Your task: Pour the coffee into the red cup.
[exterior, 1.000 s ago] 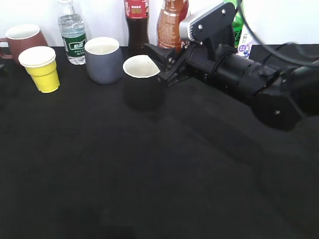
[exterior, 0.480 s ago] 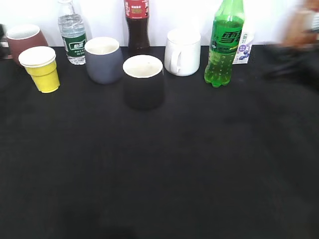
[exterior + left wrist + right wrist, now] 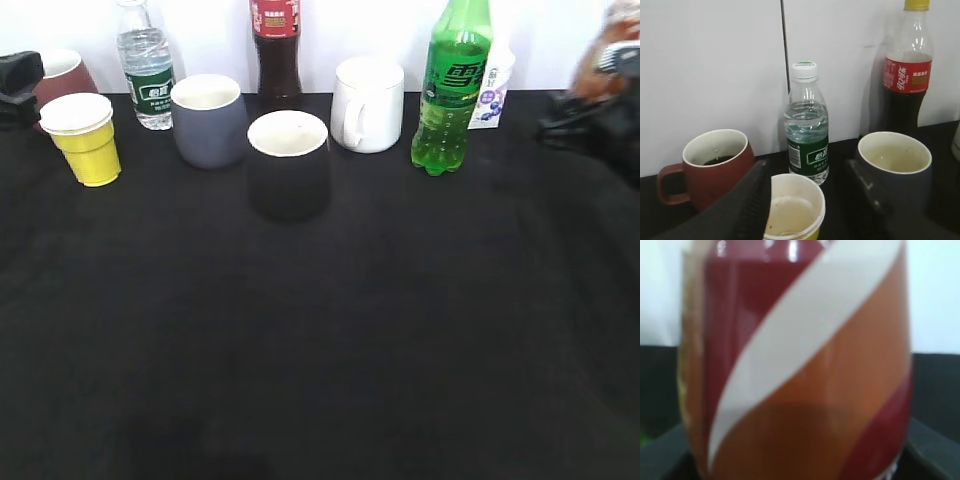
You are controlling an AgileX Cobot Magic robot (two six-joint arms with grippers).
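- Right gripper [image 3: 585,110] is sitting at far right edge of the exterior view, blurred; coffee [image 3: 800,365] is filling the right wrist view close between the fingers, so it is gripping the bottle.
- Left gripper [image 3: 812,200] is hanging with fingers spread, clear of yellow paper cup [image 3: 792,207].
- Red cup [image 3: 715,167] is standing back-left, just behind the paper cup, dark liquid showing inside.
- Water bottle [image 3: 807,130], grey mug [image 3: 892,170], cola bottle [image 3: 907,75] are lining the back.

The coffee [image 3: 805,365] fills the frame (orange-brown label with a white diagonal stripe), blurred.
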